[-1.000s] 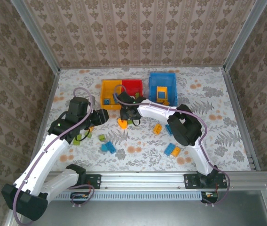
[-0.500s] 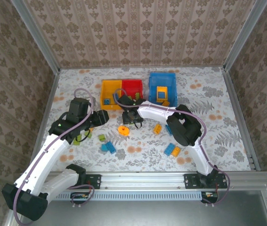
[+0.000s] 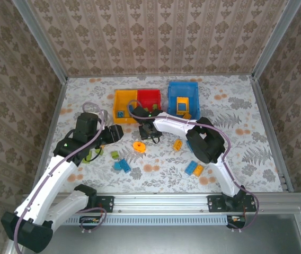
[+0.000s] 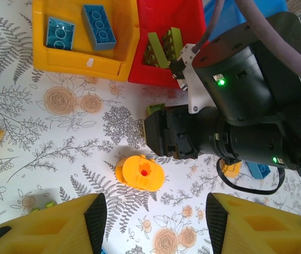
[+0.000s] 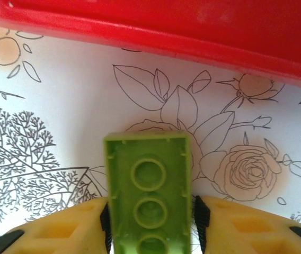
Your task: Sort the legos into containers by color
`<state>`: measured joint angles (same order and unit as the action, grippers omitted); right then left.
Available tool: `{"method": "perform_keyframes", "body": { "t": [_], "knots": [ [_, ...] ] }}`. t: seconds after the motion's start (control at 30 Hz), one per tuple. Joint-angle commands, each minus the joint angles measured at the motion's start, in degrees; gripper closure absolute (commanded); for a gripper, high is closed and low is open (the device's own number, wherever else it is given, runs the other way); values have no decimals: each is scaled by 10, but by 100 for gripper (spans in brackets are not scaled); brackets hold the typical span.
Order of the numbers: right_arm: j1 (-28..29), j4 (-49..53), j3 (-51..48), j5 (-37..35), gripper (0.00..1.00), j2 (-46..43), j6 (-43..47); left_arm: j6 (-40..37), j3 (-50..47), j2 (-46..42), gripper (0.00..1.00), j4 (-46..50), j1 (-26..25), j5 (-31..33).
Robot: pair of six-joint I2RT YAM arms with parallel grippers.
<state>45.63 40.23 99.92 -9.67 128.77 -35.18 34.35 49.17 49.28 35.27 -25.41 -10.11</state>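
Jaws of the right gripper (image 5: 150,225) are pinching a green lego (image 5: 149,180) beside the red bin (image 5: 203,32); the left gripper (image 4: 155,219) is hovering open over an orange lego (image 4: 140,172).

Lime brick (image 5: 149,196); red bin (image 5: 140,21); floral table (image 5: 50,100), apparently white.

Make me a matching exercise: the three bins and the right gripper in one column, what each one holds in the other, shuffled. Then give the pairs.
Things
1. yellow bin
2. red bin
3. blue bin
4. right gripper

Contents
A. orange-yellow brick inside
B. single lime green brick between its fingers
C. blue bricks inside
D. lime green bricks inside

Pairs: 1-C, 2-D, 3-A, 4-B
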Motion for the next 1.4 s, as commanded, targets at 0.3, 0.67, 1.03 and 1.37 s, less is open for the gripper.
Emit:
{"method": "perform_keyframes", "body": {
  "t": [0.3, 0.67, 1.03, 1.37],
  "knots": [
    [-17, -14, 11, -33, 76, -78, 24, -3, 6, 6, 45, -38, 5, -27],
    [-78, 47, 234, 19, 76, 53, 28, -14, 20, 43, 45, -62, 2, -33],
    [-103, 183, 477, 4, 72, 205, 27, -12, 18, 44, 45, -62, 1, -32],
    [-99, 245, 604, 2, 45, 252, 38, -18, 14, 41, 45, -53, 1, -29]
  ]
}}
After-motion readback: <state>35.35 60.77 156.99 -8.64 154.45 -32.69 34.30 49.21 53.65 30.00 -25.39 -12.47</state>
